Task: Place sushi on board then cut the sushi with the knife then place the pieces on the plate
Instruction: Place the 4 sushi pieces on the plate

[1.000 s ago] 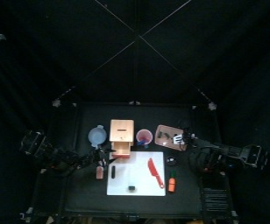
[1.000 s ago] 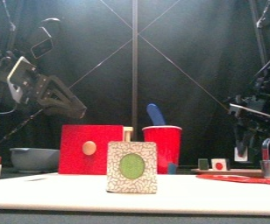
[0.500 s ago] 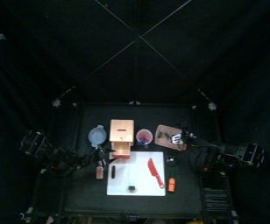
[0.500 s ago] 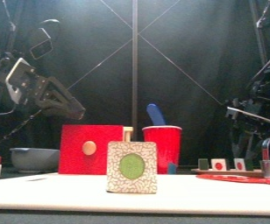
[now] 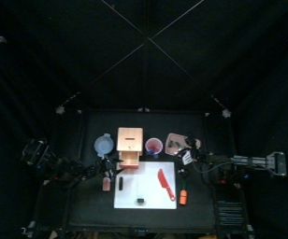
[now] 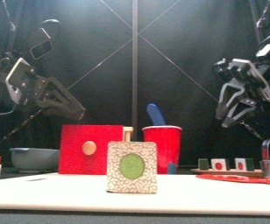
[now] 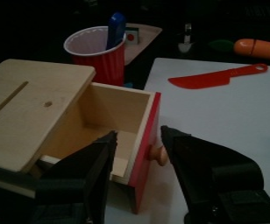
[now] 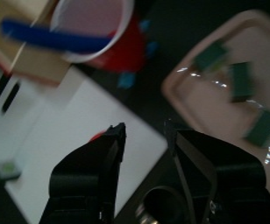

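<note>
Presently one sushi piece (image 6: pixel 131 167) is seen upright on the board (image 5: pixel 140 182), with more pieces (image 8: pixel 240 80) on the tray (image 8: pixel 202 96).
Both grippers are spread: the left gripper (image 7: pixel 138 133) at the box's (image 7: pixel 50 96) open drawer, the right gripper (image 8: pixel 145 125) over tray and cup (image 8: pixel 93 17); the red knife (image 5: pixel 166 179) is laid on the board.

right gripper (image 6: pixel 233 89) swung inward from the right, lifted higher, now over the pink tray (image 8: pixel 203 89)
</note>
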Action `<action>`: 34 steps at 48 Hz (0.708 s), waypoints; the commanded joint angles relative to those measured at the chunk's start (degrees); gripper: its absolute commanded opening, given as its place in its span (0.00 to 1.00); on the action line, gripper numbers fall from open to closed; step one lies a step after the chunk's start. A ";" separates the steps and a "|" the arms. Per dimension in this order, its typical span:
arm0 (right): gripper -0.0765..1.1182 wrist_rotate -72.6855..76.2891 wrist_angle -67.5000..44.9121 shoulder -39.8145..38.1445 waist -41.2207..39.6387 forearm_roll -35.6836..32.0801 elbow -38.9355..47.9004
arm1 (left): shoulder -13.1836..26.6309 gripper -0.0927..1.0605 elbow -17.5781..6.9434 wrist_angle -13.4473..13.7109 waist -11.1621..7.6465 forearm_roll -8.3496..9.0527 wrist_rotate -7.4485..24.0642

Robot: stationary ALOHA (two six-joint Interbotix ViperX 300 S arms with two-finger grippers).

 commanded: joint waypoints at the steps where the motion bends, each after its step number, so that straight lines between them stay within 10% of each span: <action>1: 0.72 0.00 -0.62 5.80 11.51 -0.09 -4.92 | -0.18 0.80 -1.14 -0.18 0.18 0.09 0.00; 34: 0.72 -0.18 -0.97 41.66 26.37 -13.10 -36.74 | -0.35 0.80 -2.02 -0.18 0.53 0.09 0.18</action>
